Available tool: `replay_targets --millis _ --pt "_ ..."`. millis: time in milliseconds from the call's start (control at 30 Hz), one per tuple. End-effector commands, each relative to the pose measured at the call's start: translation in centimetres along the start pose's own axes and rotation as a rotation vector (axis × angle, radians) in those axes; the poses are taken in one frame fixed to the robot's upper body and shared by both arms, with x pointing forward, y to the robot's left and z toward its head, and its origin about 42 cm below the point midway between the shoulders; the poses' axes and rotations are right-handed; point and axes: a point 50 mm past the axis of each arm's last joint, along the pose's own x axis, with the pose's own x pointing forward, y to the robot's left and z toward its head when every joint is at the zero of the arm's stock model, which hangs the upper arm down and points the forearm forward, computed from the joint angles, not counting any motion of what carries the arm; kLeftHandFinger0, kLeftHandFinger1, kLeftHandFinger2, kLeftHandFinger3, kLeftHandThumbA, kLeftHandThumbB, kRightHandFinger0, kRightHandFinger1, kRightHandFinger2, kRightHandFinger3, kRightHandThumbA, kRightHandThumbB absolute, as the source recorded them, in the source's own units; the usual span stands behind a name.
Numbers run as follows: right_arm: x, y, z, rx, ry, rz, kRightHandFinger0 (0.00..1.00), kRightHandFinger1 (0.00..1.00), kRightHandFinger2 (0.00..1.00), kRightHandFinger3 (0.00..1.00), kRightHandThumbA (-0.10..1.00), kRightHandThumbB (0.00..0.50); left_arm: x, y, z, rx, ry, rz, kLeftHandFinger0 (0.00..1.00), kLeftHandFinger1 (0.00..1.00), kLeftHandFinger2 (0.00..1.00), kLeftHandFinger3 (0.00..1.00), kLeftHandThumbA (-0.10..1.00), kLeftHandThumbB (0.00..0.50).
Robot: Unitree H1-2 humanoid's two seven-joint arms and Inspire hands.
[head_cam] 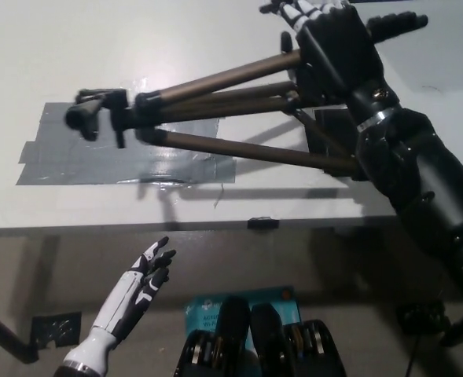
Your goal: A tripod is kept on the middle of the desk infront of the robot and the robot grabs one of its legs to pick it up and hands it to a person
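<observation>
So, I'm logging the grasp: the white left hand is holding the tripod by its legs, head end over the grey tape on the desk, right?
Not the left. The head view shows the black right hand holding the tripod by its legs, head end over the grey tape on the desk; the white left hand hangs open below the desk edge.
</observation>
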Motion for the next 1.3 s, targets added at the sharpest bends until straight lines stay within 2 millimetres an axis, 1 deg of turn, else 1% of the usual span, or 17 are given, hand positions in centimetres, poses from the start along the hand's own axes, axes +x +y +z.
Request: replay_targets --millis 0,33,167,267,333,500,600,733,800,833,867,900,933,967,1000,1133,1267 --pt "4.1 -4.9 0.0 -0.077 -0.081 -0.129 0.0 0.39 0.79 0.75 -0.1 0.175 0.6 0.7 1.2 0.032 -0.06 -0.011 0.85 0.92 0.9 1.0 1.0 0.074" --pt "4.2 -4.9 -0.1 -0.097 -0.081 -0.115 0.0 0.4 0.79 0.75 -0.1 0.16 0.7 0.7 1.3 0.038 -0.059 -0.016 0.87 0.93 0.91 1.0 1.0 0.073" --pt "4.5 -4.8 -0.5 -0.109 -0.075 -0.101 0.0 0.41 0.8 0.76 -0.1 0.18 0.8 0.6 1.4 0.041 -0.066 -0.021 0.9 0.91 0.88 1.0 1.0 0.055" --pt "4.8 -4.8 -0.8 -0.111 -0.071 -0.099 0.0 0.38 0.76 0.66 -0.1 0.193 0.8 0.7 1.5 0.042 -0.068 -0.021 1.0 0.91 0.87 1.0 1.0 0.053" --pt "5.0 -4.7 -1.1 -0.123 -0.07 -0.104 0.0 0.38 0.76 0.66 -0.1 0.176 0.9 0.7 1.5 0.047 -0.073 -0.023 0.98 0.9 0.86 1.0 1.0 0.046" --pt "5.4 -4.6 -1.4 -0.148 -0.081 -0.126 0.0 0.36 0.75 0.64 -0.1 0.186 1.1 0.8 1.7 0.053 -0.077 -0.027 0.96 0.89 0.84 1.0 1.0 0.042" --pt "5.6 -4.8 -1.1 -0.158 -0.078 -0.115 0.0 0.4 0.77 0.69 -0.1 0.178 1.2 0.9 1.8 0.06 -0.076 -0.031 0.98 0.89 0.84 1.0 1.0 0.045" --pt "5.6 -4.7 -0.9 -0.159 -0.063 -0.107 0.0 0.43 0.79 0.75 -0.1 0.181 1.3 1.0 1.8 0.063 -0.087 -0.031 0.92 0.88 0.85 1.0 1.0 0.044" --pt "5.5 -4.7 -0.8 -0.156 -0.048 -0.098 0.01 0.41 0.74 0.71 -0.1 0.184 1.3 1.0 1.9 0.065 -0.086 -0.035 0.92 0.88 0.85 1.0 1.0 0.043" --pt "5.4 -4.8 -0.8 -0.156 -0.04 -0.092 0.06 0.41 0.71 0.68 0.09 0.216 1.3 1.0 1.9 0.07 -0.085 -0.036 0.95 0.88 0.85 1.0 1.0 0.038" --pt "5.3 -4.9 -0.8 -0.144 -0.024 -0.057 0.29 0.56 0.78 0.8 0.34 0.265 1.3 1.0 2.0 0.074 -0.085 -0.04 0.96 0.88 0.85 1.0 1.0 0.04" --pt "5.3 -5.2 -0.7 -0.106 -0.002 0.039 0.61 0.92 1.0 1.0 0.53 0.359 1.3 1.0 1.9 0.078 -0.085 -0.042 0.96 0.88 0.85 1.0 1.0 0.042" --pt "5.2 -5.6 -0.6 -0.081 0.011 0.108 1.0 1.0 1.0 1.0 0.64 0.387 1.4 1.0 2.0 0.081 -0.087 -0.043 0.95 0.88 0.85 1.0 1.0 0.052" --pt "5.1 -6.1 -0.5 -0.051 0.019 0.177 1.0 1.0 1.0 1.0 0.69 0.458 1.5 1.0 2.0 0.083 -0.089 -0.044 0.92 0.87 0.86 1.0 1.0 0.058" --pt "5.0 -6.6 -0.3 -0.008 0.025 0.239 1.0 1.0 1.0 1.0 0.7 0.492 1.6 1.0 2.1 0.084 -0.089 -0.044 0.91 0.87 0.86 1.0 1.0 0.059" --pt "4.4 -8.5 1.0 0.145 -0.009 0.397 1.0 1.0 1.0 1.0 0.77 0.5 1.6 1.0 2.0 0.066 -0.089 -0.048 0.86 0.86 0.85 1.0 1.0 0.061" --pt "3.6 -11.8 3.0 0.324 -0.086 0.547 1.0 1.0 1.0 1.0 0.85 0.5 2.0 1.5 2.3 0.094 -0.088 -0.058 0.81 0.84 0.86 1.0 1.0 0.093"
